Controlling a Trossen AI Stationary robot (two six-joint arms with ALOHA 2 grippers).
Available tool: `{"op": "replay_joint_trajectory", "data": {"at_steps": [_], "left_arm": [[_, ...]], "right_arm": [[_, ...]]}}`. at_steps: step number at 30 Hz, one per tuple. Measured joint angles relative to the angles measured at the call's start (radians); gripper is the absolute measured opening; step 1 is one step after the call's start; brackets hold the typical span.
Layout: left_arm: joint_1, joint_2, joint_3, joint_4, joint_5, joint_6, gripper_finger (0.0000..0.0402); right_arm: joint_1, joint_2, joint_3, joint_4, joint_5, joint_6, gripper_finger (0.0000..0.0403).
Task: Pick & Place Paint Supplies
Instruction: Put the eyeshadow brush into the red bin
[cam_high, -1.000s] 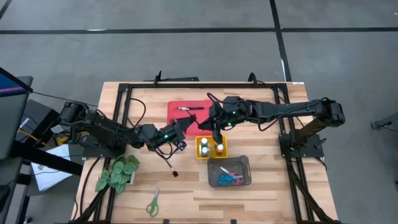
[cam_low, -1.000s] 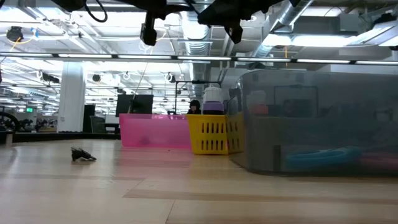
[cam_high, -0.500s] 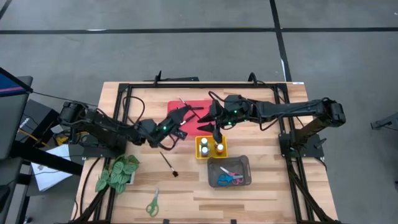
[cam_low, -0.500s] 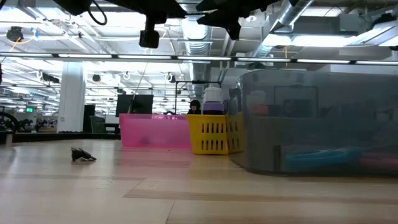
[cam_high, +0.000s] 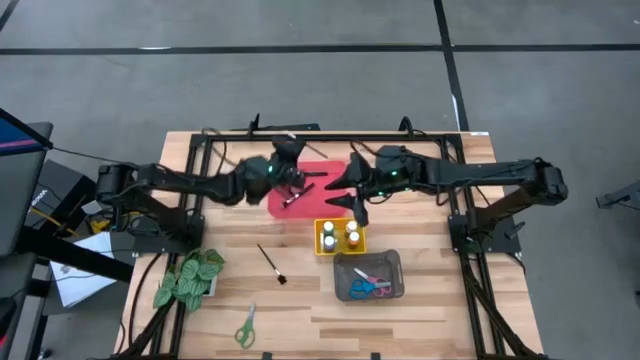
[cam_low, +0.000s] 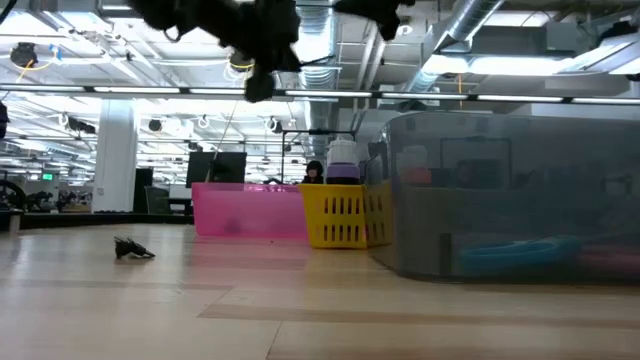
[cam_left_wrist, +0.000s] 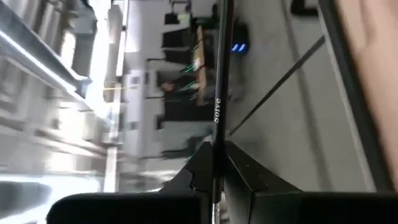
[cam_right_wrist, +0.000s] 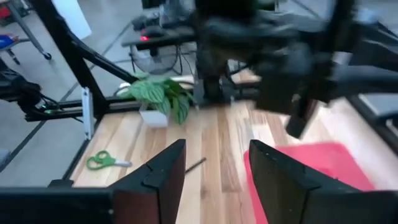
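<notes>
Three trays sit on the pale slatted wooden table (cam_high: 420, 310): a flat red tray (cam_high: 325, 165) at the far middle, a small yellow slotted tray (cam_high: 340, 249) just nearer, and a translucent grey tray (cam_high: 390, 262) nearest, toward the right.

Paintbrushes number four that can be seen. One thin dark-handled paintbrush (cam_left_wrist: 219, 93) is pinched between the pressed-together fingers of the left gripper (cam_high: 287, 172), which hangs over the far left part of the red tray; in the left wrist view its glossy black shaft with pale lettering runs straight out from the fingertips. A second paintbrush (cam_high: 300, 194) lies on the red tray near its left edge, and a third beside it. A fourth paintbrush (cam_high: 270, 263), slim with a dark bristle end, lies on the bare wood left of the yellow tray.

The yellow tray holds four upright paint bottles (cam_high: 340, 236).

Scissors count three: green-handled scissors (cam_high: 245, 326) lie alone on the near left of the table, while pink-handled scissors (cam_high: 379, 285) and blue-handled scissors (cam_high: 358, 291) lie together in the grey tray.

The right gripper (cam_high: 353, 182) hovers over the right side of the red tray, its two dark wedge-shaped fingers (cam_right_wrist: 163, 174) spread apart and holding nothing.

A green leafy fake plant (cam_high: 190, 277) stands at the left edge.
</notes>
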Motion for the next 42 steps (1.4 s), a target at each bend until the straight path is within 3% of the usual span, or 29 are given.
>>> {"op": "replay_joint_trajectory", "data": {"at_steps": [4, 10, 13, 16, 23, 29, 42], "left_arm": [[0.083, 0.000, 0.203, -0.274, 0.126, -0.236, 0.0007], [0.226, 0.000, 0.532, -0.862, 0.363, -0.657, 0.0006], [0.287, 0.000, 0.606, -1.080, 0.514, -0.829, 0.0006], [0.318, 0.000, 0.605, -1.211, 0.643, -0.915, 0.0006], [0.272, 0.064, 0.527, -1.277, 0.763, -1.054, 0.0006], [0.223, 0.199, 0.500, -1.291, 0.777, -1.149, 0.0006], [0.217, 0.464, 0.500, -1.261, 0.778, -1.175, 0.0006]], "right_arm": [[0.001, -0.057, 0.000, -0.005, 0.000, -0.023, 0.0164], [0.005, -0.135, 0.000, -0.105, 0.003, -0.028, 0.0155], [0.016, -0.159, -0.032, -0.112, 0.003, -0.028, 0.0151], [0.026, -0.167, -0.067, -0.128, 0.003, -0.026, 0.0149], [0.060, -0.175, -0.172, -0.114, 0.006, 0.033, 0.0148], [0.112, -0.175, -0.245, -0.070, 0.006, 0.088, 0.0144], [0.270, -0.175, -0.265, -0.033, 0.088, 0.097, 0.0132]]}}
